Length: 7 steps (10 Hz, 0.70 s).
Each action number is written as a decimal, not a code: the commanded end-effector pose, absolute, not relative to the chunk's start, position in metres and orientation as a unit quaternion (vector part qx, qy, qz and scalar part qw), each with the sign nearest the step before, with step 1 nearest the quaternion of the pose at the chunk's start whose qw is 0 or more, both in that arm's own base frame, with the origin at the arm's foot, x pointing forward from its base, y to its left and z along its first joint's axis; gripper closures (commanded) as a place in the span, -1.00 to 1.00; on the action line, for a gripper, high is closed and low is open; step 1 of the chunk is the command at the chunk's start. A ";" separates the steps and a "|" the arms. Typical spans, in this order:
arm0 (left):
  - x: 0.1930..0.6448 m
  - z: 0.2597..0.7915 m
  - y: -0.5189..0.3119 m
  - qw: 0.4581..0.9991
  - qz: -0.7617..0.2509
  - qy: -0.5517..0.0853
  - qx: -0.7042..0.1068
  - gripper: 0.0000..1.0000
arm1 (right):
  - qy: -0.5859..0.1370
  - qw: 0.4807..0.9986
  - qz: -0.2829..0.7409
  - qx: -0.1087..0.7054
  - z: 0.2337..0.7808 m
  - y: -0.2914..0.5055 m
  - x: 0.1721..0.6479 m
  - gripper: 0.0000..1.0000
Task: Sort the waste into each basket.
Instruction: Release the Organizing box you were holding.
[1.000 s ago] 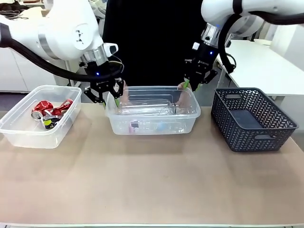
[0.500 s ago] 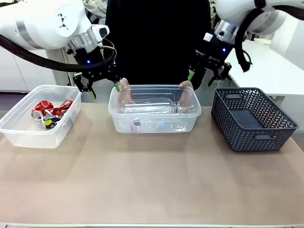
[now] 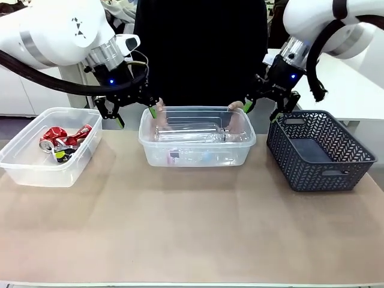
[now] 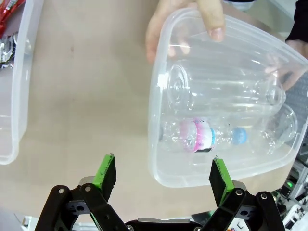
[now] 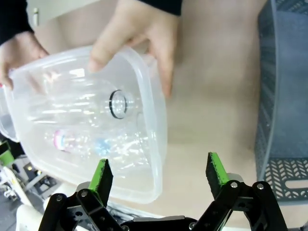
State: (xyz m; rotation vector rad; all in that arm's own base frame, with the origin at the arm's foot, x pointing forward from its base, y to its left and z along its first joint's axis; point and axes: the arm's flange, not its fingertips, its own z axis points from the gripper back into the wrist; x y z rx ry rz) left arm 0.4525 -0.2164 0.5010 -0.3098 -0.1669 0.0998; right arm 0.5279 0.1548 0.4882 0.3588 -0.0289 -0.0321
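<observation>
Middle tub [image 3: 198, 157] of clear bottles [image 4: 219, 98] gripped by person's hands [image 5: 139, 36], both grippers [image 4: 162, 175] [image 5: 159, 175] spread wide and empty flanking it, lattice basket [image 3: 321, 150] right of it, tub of cans [image 3: 63, 139] left.

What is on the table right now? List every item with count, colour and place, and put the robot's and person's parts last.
Clear tubs: two, colourless plastic; left tub at the table's left, middle tub at centre far side.
Crushed cans: red and silver, a small heap in the left tub; exact count unclear.
Plastic bottles: clear, several lying in the middle tub; one has a pink label and blue cap.
Lattice basket: one, dark blue-grey, at the table's right, nothing visible inside.
Table: tan top.
Person's hands: two, gripping the middle tub's far rim, one at each end, the other.
Left gripper: open, above the table between the two tubs.
Right gripper: open, above the gap between middle tub and basket.
</observation>
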 end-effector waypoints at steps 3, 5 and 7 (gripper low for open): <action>0.452 0.505 -0.215 0.983 0.065 -0.090 -0.146 -1.00 | -0.026 0.983 -0.015 0.180 0.499 0.158 0.529 -1.00; 0.436 0.527 -0.212 0.985 0.010 -0.098 -0.140 -1.00 | -0.022 0.983 -0.013 0.180 0.496 0.157 0.529 -1.00; 0.378 0.579 -0.176 0.971 -0.076 -0.106 -0.202 -1.00 | -0.055 0.961 -0.024 0.272 0.555 0.098 0.461 -1.00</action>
